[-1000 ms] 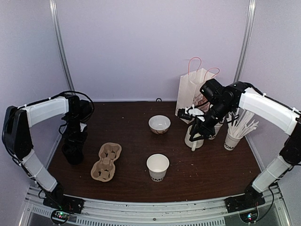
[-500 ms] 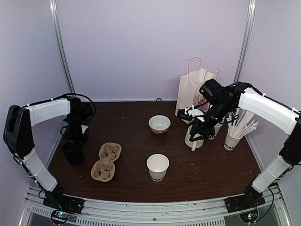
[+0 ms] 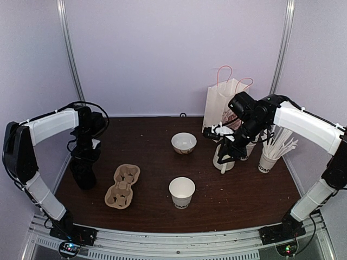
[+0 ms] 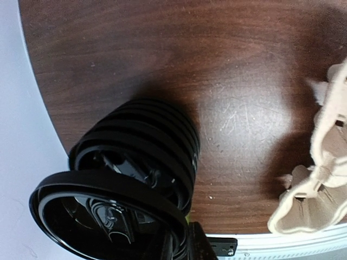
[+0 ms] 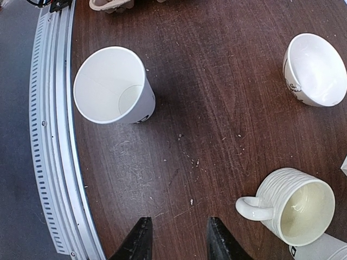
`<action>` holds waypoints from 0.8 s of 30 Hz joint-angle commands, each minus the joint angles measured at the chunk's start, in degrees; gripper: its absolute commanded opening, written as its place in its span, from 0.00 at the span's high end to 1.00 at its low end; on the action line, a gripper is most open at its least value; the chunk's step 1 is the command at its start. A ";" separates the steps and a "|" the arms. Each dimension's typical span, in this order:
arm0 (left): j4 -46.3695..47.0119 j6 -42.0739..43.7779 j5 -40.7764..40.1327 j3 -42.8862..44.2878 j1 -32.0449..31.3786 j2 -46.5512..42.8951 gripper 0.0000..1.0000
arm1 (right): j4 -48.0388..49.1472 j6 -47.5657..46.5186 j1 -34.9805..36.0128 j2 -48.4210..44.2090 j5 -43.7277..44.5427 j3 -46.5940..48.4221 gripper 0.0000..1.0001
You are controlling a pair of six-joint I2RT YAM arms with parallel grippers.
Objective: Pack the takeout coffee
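One white paper cup (image 3: 181, 192) with black lettering stands open, with no lid, at the front centre; it also shows in the right wrist view (image 5: 111, 86). A second lettered paper cup (image 5: 321, 251) peeks in behind the mug. My left gripper (image 3: 83, 162) hangs over a stack of black lids (image 3: 84, 177) at the far left. In the left wrist view it (image 4: 181, 242) is shut on the rim of one black lid (image 4: 103, 214), held just above the stack (image 4: 146, 146). My right gripper (image 3: 223, 154) is open and empty above the mug; its fingers (image 5: 142, 239) frame bare table.
A cardboard cup carrier (image 3: 122, 186) lies right of the lid stack. A white ceramic bowl (image 3: 184, 143) sits mid-table and a ribbed white mug (image 3: 222, 158) right of it. A paper bag (image 3: 221, 105) stands at the back right. A cup of stirrers (image 3: 269, 158) stands at the far right.
My left wrist has risen slightly over the lid stack. My right gripper has stayed still above the mug.
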 commanded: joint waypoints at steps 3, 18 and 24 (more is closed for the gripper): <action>-6.19 2.17 2.94 9.92 0.18 -3.91 0.93 | -0.67 0.61 0.55 0.33 0.14 1.34 0.63; 16.39 1.24 43.04 41.56 -16.38 3.13 0.95 | 10.80 22.20 -4.16 0.06 -8.63 11.87 0.26; 40.89 -8.34 58.51 33.91 -16.89 1.26 0.94 | 25.14 42.40 -6.57 4.01 -25.46 12.29 0.12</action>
